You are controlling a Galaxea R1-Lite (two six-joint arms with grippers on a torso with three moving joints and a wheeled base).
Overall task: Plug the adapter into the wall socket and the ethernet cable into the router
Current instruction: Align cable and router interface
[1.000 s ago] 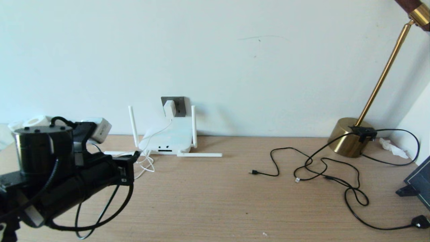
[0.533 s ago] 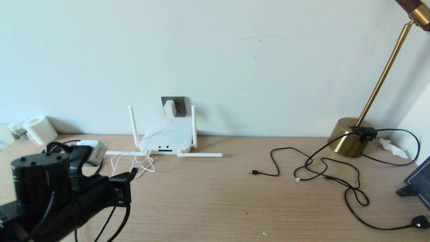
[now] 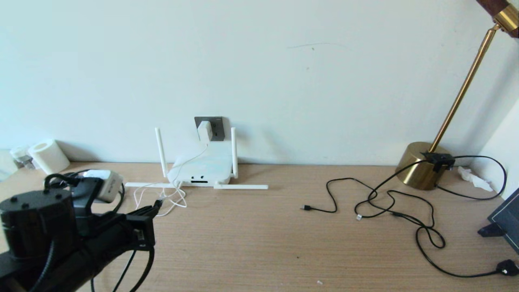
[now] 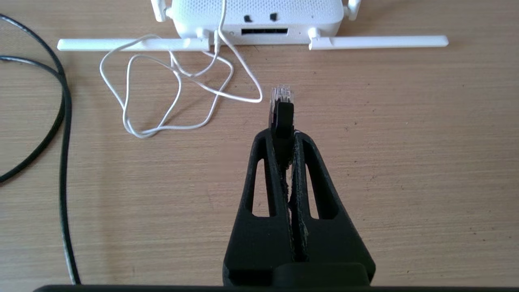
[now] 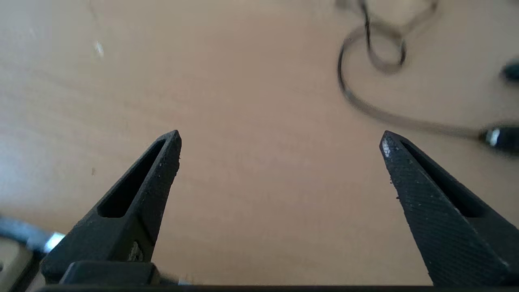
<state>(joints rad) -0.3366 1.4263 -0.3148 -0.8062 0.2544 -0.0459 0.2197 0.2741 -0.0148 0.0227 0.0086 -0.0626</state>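
The white router (image 3: pixel 202 168) sits against the wall, two antennas upright and two lying flat. Behind it the white adapter (image 3: pixel 204 130) sits in the dark grey wall socket (image 3: pixel 217 126), and its thin white cord (image 3: pixel 170 198) coils in front of the router. My left gripper (image 3: pixel 156 207) is shut on the ethernet cable's plug (image 4: pixel 280 109), and the clear tip sticks out past the fingertips. The plug points at the router's (image 4: pixel 255 16) front ports (image 4: pixel 264 31), a gap short of them. The black ethernet cable (image 4: pixel 63 121) trails off beside it. My right gripper (image 5: pixel 279 140) hovers open over bare table.
A brass lamp base (image 3: pixel 421 164) stands at the back right with thin black cables (image 3: pixel 389 202) tangled in front of it. A white paper roll (image 3: pixel 48 156) stands at the far left by the wall. A dark object (image 3: pixel 507 219) lies at the right edge.
My left arm has dropped lower and drawn slightly back from the router, with the plug still held. The right side of the table is unchanged.
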